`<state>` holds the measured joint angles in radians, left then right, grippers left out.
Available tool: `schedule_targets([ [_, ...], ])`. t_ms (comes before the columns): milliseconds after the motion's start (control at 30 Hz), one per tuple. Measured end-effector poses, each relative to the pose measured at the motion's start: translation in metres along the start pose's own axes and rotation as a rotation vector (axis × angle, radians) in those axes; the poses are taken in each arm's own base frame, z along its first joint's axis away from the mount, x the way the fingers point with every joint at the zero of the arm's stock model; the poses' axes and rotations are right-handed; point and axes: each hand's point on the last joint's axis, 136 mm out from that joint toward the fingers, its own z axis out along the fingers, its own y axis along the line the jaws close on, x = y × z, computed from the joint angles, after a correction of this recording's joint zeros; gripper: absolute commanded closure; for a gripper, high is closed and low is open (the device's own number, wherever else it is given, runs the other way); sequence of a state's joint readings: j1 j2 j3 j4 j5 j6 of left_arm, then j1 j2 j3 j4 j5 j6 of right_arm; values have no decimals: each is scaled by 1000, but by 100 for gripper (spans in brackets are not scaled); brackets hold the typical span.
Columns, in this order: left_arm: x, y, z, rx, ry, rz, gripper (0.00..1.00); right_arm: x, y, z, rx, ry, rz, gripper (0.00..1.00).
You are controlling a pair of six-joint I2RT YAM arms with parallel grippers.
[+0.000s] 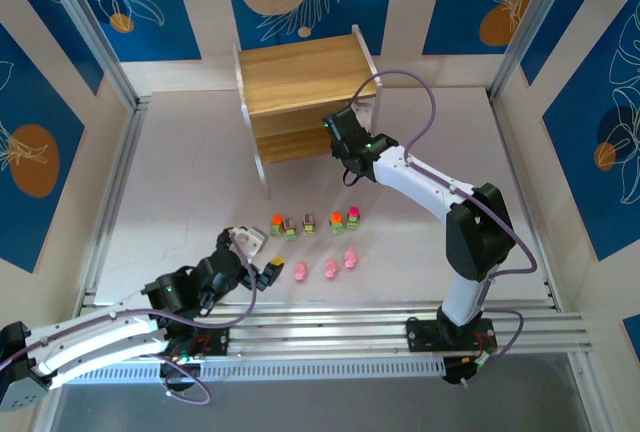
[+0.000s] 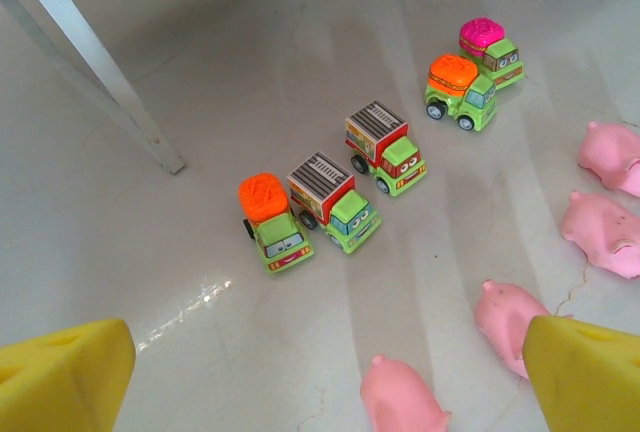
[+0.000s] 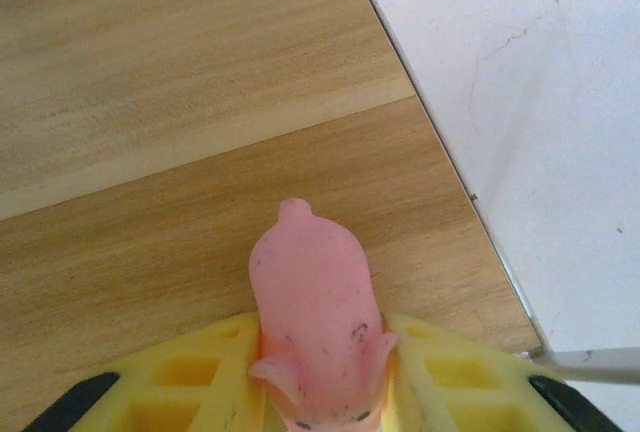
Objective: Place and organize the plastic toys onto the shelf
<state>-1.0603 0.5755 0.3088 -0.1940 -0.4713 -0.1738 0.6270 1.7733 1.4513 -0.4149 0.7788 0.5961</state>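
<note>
- The step in hand, as I judge it, is carrying one pink pig (image 3: 315,302) to the shelf (image 1: 300,77). The right pincer (image 3: 320,357) is clamped on the pig, with its yellow pads (image 3: 190,387) pressed against both flanks.
- A wooden board (image 3: 200,242) of the shelf lies directly beneath and ahead of that pincer. The board's edge and a thin white leg (image 3: 590,357) are off to the pincer's right.
- In the top view the right pincer hangs at the shelf's front right corner, about level with the lower tier. I cannot tell for sure which tier the pig is over, or whether it touches the wood.
- The left pincer (image 2: 325,382) stands wide apart and empty, low over the table (image 2: 150,252).
- Five green trucks (image 2: 335,202) stand in a loose row ahead of the left pincer. Four more pigs (image 2: 600,232) lie ahead and to its right, the nearest just beside its right pad.
- With nine toys on the table, the task looks to be at its start.
- The next move likely calls for lowering the held pig until it rests on the board, then parting the pads and drawing straight back.
- The drop point should be well in from the right edge and off to one side, leaving room to line up the other pigs and the trucks.
- The left pincer could then close on the pig nearest it.
</note>
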Motion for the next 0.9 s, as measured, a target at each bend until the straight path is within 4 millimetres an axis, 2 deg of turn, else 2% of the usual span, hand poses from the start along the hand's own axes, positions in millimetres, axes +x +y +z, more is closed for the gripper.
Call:
schedule_targets([
  [333, -1, 0, -1, 1, -5, -2, 1, -1, 0, 0, -2, -5, -6, 67],
  [600, -1, 0, -1, 1, -4, -2, 1, -7, 3, 1, -16, -29, 7, 58],
  [900, -1, 0, -1, 1, -5, -2, 0, -5, 3, 3, -19, -33, 9, 54],
])
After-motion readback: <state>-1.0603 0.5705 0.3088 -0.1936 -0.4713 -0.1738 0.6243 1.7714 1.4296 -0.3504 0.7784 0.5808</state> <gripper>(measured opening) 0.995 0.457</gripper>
